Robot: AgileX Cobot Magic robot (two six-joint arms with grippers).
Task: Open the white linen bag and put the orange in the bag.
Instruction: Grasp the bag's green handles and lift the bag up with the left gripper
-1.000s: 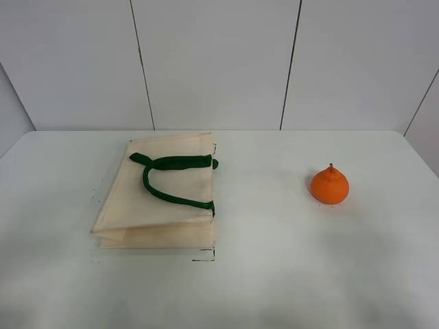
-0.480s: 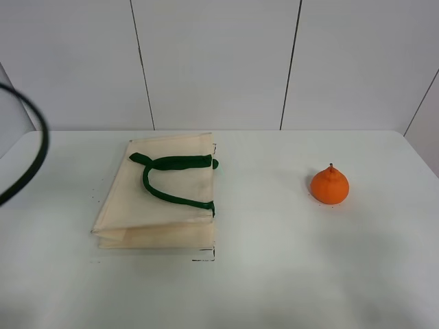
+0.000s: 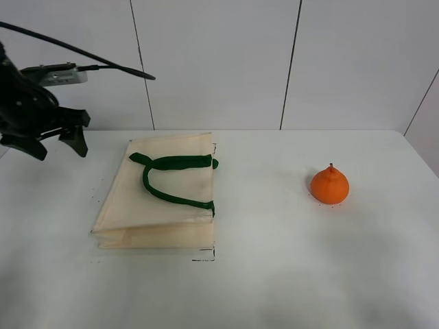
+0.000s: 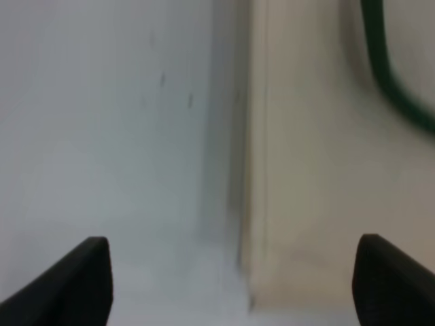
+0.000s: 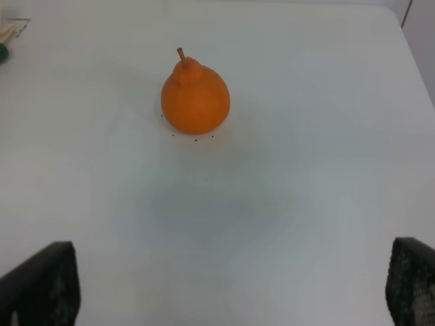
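Cream cloth, soft and limp: the white linen bag [image 3: 161, 195] lies flat left of centre in the high view and will probably slide when pulled, so its dark green handles [image 3: 171, 179] look the best hold. The orange [image 3: 329, 186], at the right, seems firm, light, ready to roll; grip it across the round body. The left gripper [image 3: 60, 147] hovers spread at upper left, near the bag; the right gripper [image 5: 228, 288], also spread, faces the orange. No writing shows.
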